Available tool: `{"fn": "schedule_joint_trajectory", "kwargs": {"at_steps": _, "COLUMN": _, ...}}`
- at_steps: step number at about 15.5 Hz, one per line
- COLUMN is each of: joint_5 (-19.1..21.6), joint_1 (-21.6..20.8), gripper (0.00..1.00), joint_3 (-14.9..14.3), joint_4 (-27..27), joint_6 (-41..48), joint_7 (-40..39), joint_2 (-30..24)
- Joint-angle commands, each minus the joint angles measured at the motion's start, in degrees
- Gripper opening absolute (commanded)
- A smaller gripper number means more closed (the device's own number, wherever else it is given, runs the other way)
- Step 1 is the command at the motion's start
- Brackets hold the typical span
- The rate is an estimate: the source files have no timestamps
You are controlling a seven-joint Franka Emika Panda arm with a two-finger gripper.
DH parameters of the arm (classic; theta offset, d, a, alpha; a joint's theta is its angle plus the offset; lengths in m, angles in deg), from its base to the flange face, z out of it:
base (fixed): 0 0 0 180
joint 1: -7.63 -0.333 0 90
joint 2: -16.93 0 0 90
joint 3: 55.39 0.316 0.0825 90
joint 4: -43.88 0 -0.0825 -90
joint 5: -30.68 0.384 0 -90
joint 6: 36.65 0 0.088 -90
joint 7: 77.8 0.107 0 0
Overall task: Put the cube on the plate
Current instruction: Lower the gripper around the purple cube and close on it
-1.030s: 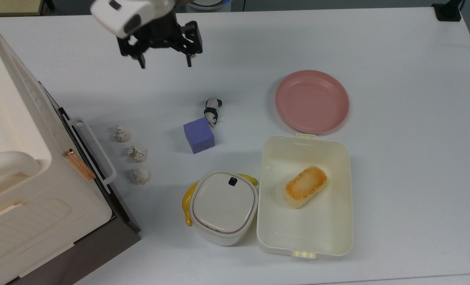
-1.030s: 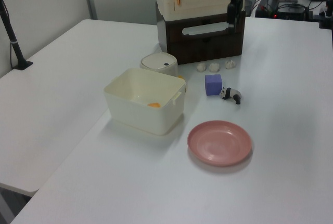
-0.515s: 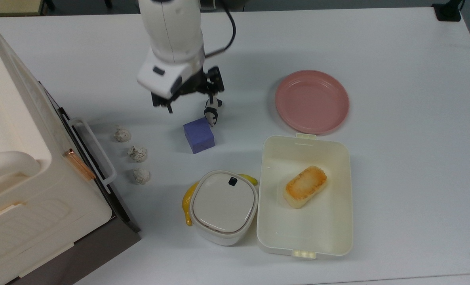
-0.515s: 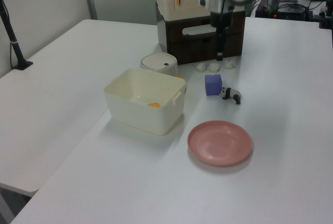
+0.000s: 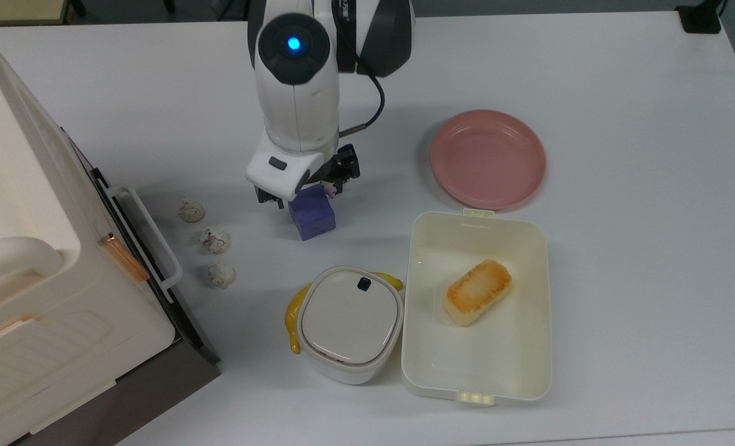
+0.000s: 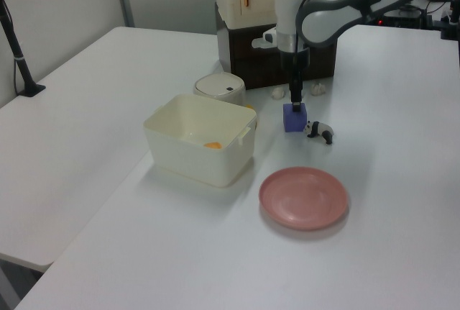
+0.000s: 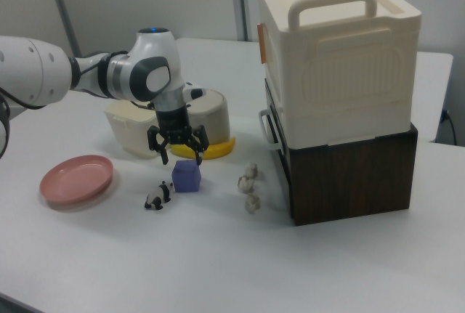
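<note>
Poised just above the cube (image 7: 186,176), the gripper (image 7: 179,155) hangs with its fingers spread apart, one to each side of the block's top. That makes sense for a grasp not yet made: the jaws stand wider than the cube, and nothing is held between them.

Going from big to small: the cream storage box on its dark cabinet (image 5: 64,297) fills the lower left of the top view, well clear of the work. The white table (image 5: 621,260) carries everything else. The cream rectangular container (image 5: 531,347), at lower centre-right of the top view, holds a toasted bread-like block (image 5: 477,291), so it is not the goal. The lidded white pot (image 5: 350,322) sits just beside it, with a banana (image 5: 293,319) tucked against its side.

The plate (image 5: 488,158) lies bare at the upper right of centre in the top view, well apart from the cube, probably so that the carry is a plain sideways move. The cube (image 5: 313,218) rests on the table near the frame's middle. The panda figurine (image 7: 157,197) stands just beside it in the right view, close enough that a finger might nudge it on the way down.
</note>
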Motion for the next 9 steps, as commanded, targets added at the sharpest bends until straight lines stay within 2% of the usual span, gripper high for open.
{"fn": "schedule_joint_trajectory", "kwargs": {"at_steps": 1, "joint_5": -1.6, "joint_1": -1.5, "gripper": 0.99, "joint_3": -0.4, "joint_4": -0.4, "joint_6": -1.4, "joint_7": 0.2, "joint_2": 1.9}}
{"fn": "schedule_joint_trajectory", "kwargs": {"at_steps": 3, "joint_5": -2.4, "joint_1": -1.5, "gripper": 0.85, "joint_3": -0.3, "joint_4": -0.3, "joint_6": -1.4, "joint_7": 0.2, "joint_2": 2.0}}
{"fn": "schedule_joint_trajectory", "kwargs": {"at_steps": 4, "joint_5": -3.0, "joint_1": -1.5, "gripper": 0.71, "joint_3": -0.4, "joint_4": -0.3, "joint_6": -1.4, "joint_7": 0.1, "joint_2": 2.0}}
{"fn": "schedule_joint_trajectory", "kwargs": {"at_steps": 7, "joint_5": -4.0, "joint_1": -1.4, "gripper": 0.43, "joint_3": -0.5, "joint_4": -0.1, "joint_6": -1.2, "joint_7": 0.0, "joint_2": 1.8}}
{"fn": "schedule_joint_trajectory", "kwargs": {"at_steps": 9, "joint_5": -3.9, "joint_1": -1.5, "gripper": 0.42, "joint_3": -0.7, "joint_4": 0.0, "joint_6": -0.3, "joint_7": 0.2, "joint_2": 0.2}}
